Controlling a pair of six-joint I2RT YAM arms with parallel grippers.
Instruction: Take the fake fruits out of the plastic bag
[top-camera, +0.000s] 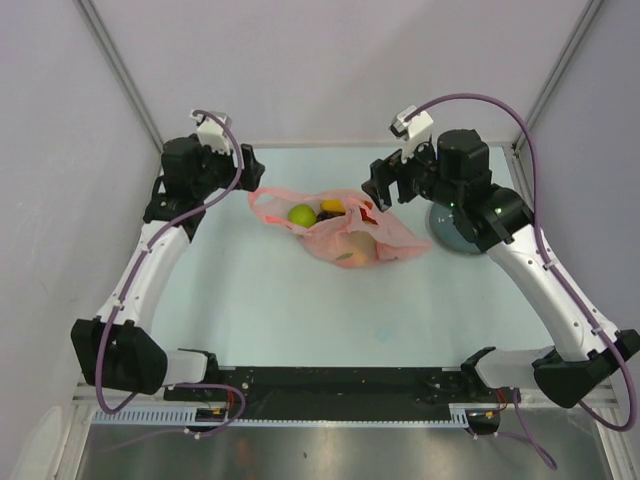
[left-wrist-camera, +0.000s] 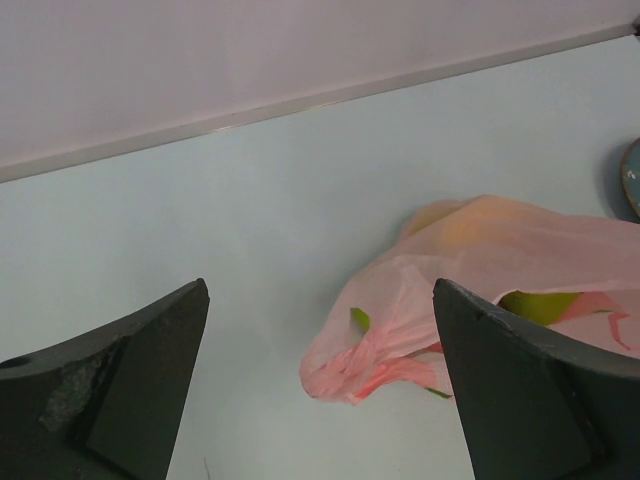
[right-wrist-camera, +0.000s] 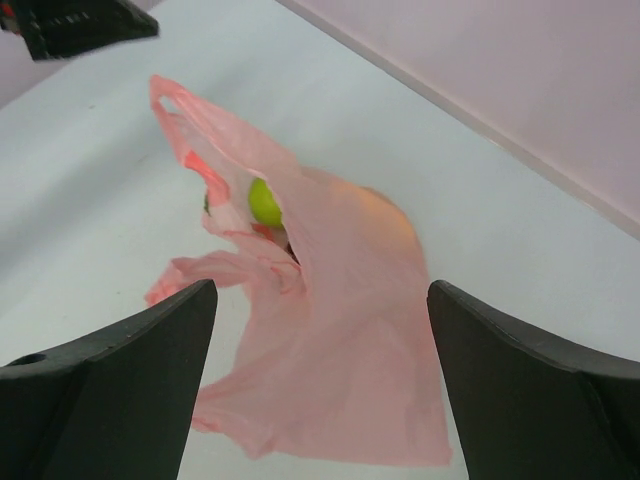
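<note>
While both arms reach over the far half of the pale surface (top-camera: 300, 320), the pink plastic bag (top-camera: 345, 235) lies crumpled between them, resting on the surface. A green apple (top-camera: 301, 214) sits in its open mouth, with a yellow piece (top-camera: 332, 206) just beside it, and a rounder orange-yellow fruit (top-camera: 354, 249) shows through the thin film. None of the fruits lies outside the bag. The left pincer (top-camera: 250, 171) has its jaws apart, empty, just beside the bag's left handle loop. The right pincer (top-camera: 380, 192) also has its jaws apart and empty, over the bag's right side. A dark plate (top-camera: 447, 238) sits partly hidden under the right arm.
</note>
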